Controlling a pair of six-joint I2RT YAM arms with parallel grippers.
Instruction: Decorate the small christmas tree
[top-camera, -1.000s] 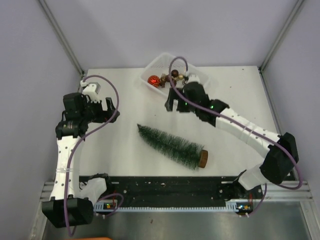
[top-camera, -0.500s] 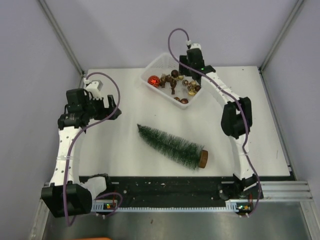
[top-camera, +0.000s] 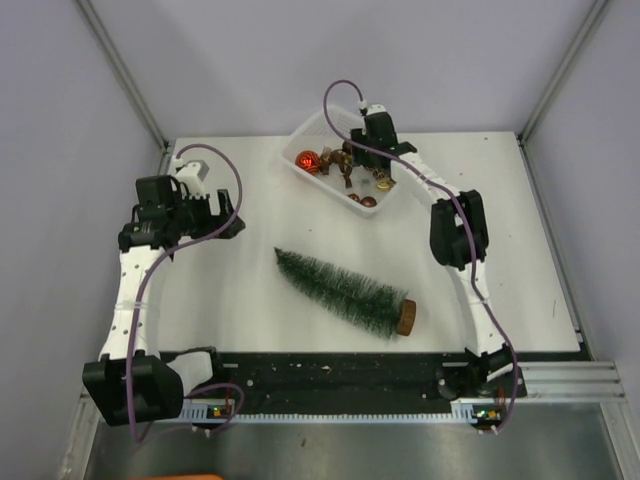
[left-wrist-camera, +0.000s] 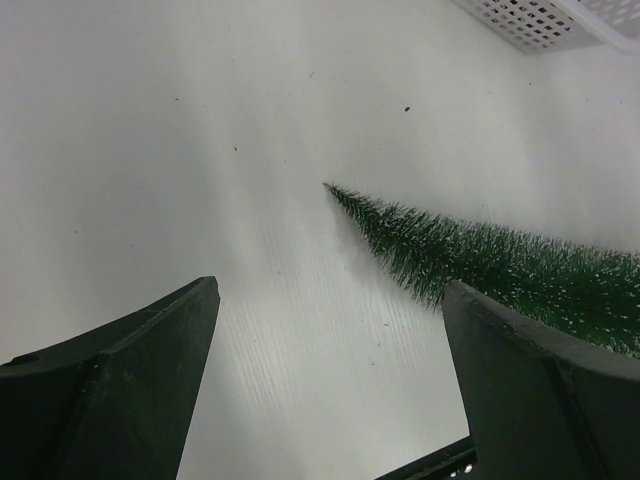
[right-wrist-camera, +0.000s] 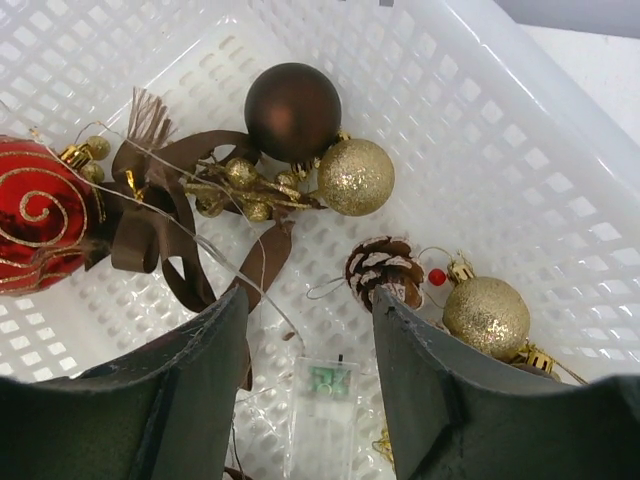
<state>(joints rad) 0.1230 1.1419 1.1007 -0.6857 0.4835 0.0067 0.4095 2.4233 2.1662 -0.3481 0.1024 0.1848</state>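
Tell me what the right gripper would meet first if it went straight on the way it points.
Probably the small clear box on the white basket's floor, between the right gripper's open jaws; depth is unclear, so the brown ribbon beside it might brush a finger first.

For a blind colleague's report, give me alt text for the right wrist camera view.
Two dark fingers reach into a white perforated basket, a clear plastic box lying between them. Ahead lie a brown bauble, a gold glitter bauble, a red bauble and a pine cone.
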